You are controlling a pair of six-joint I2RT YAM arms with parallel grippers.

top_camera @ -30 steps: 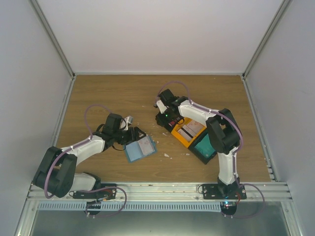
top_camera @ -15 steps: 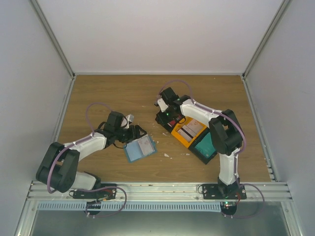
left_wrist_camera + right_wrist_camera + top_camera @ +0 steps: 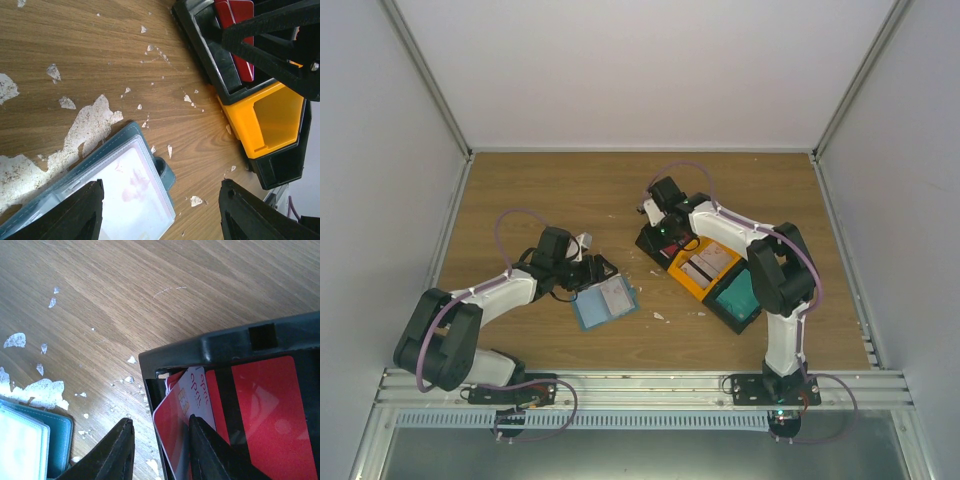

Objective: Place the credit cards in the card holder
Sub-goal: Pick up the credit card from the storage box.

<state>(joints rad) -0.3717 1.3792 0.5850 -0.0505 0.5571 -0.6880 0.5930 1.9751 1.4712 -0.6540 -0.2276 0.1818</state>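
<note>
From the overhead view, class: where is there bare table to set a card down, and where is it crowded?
Free: the far strip of table along the back wall, and the near strip between the card holder and the front rail. Crowded: between card holder and bins, littered with white scraps.

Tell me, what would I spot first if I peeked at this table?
Probably the bright yellow bin right of the table's middle, between two black ones. Next, the red credit cards in the black bin, where the right gripper sits at its corner, fingers apart. The teal card holder lies open under the open left gripper.
</note>
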